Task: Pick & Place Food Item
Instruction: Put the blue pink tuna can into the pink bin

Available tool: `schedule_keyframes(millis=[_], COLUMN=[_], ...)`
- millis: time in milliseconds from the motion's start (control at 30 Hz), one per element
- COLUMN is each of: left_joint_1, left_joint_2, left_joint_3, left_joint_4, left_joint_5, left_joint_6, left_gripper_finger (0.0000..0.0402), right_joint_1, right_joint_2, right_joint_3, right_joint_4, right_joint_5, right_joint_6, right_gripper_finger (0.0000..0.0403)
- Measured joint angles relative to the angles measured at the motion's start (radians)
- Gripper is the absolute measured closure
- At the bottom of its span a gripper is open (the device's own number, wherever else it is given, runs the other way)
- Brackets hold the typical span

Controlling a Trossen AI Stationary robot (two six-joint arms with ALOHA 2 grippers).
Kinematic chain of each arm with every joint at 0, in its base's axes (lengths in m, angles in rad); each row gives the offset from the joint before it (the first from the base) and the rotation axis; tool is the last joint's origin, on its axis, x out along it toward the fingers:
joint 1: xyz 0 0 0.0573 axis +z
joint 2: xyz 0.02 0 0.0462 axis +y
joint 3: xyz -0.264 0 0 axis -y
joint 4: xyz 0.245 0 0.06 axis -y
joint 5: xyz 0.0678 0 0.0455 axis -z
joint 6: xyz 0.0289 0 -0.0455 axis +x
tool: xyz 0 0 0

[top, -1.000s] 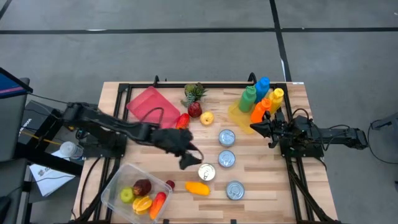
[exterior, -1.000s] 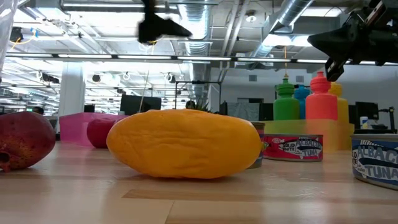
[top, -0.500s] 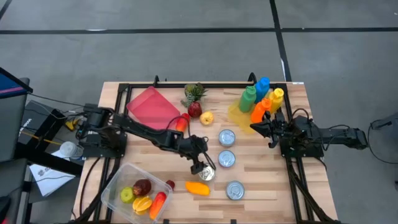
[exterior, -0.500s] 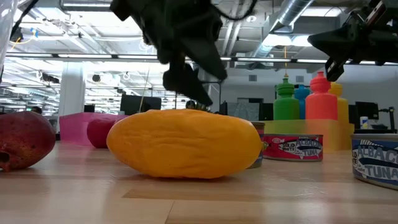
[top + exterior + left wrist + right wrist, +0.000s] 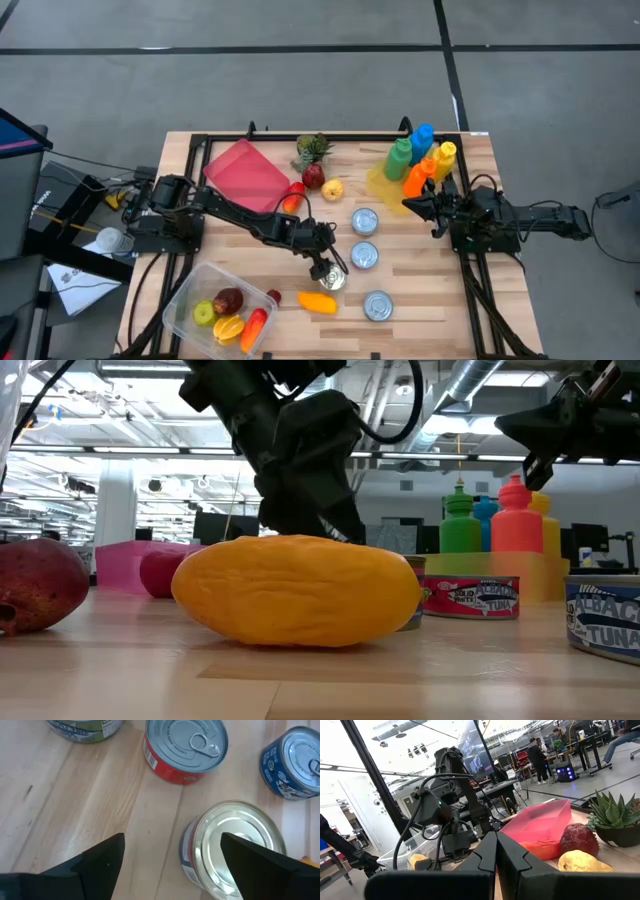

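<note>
My left gripper (image 5: 327,268) reaches in from the table's left and slants down over a silver-topped can (image 5: 232,845) near the table's middle. It is open. One finger (image 5: 105,860) hangs over bare wood beside the can, the other (image 5: 252,862) is in front of the can's lid. A yellow-orange fruit (image 5: 318,301) lies just nearer the front edge and hides the fingertips in the low view (image 5: 295,592). My right gripper (image 5: 407,206) waits shut above the table's right side, by the bottles. My left gripper comes at the silver-topped can slanting down from the table's left. One finger (image 5: 252,862) covers the near part of the lid's rim (image 5: 220,827). Whether it touches the can I cannot tell.
Three more cans (image 5: 365,221) (image 5: 365,256) (image 5: 378,305) stand right of the gripper. A clear tub (image 5: 190,290) with fruit sits at the front left. A pink tray (image 5: 245,170), a potted plant (image 5: 313,150), two fruits (image 5: 322,182) and coloured bottles (image 5: 420,160) line the far side.
My left gripper has come down from well above the table, moving toward the right and near edges onto the silver-topped can, and has rolled at the wrist. Most of the descent fell in the first half second. No object has moved.
</note>
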State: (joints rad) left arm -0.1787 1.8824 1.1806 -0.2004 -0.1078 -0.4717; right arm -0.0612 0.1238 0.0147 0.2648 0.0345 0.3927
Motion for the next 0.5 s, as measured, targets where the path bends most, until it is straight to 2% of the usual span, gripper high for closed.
schedule_keyframes(millis=[233,500], left_joint_1=[-0.021,-0.029], left_joint_2=[0.0,0.041], left_joint_3=[0.0,0.002], left_joint_4=[-0.002,0.021], left_joint_5=[-0.053,-0.032], left_joint_6=[0.001,-0.012], left_gripper_finger=[0.0081,0.0103], right_joint_1=[0.0,0.0], right_joint_2=[0.0,0.0], right_joint_3=[0.0,0.0], right_joint_4=[-0.001,-0.003], right_joint_5=[0.0,0.0], right_joint_6=[0.0,0.0], right_gripper_finger=[0.0403,0.0403])
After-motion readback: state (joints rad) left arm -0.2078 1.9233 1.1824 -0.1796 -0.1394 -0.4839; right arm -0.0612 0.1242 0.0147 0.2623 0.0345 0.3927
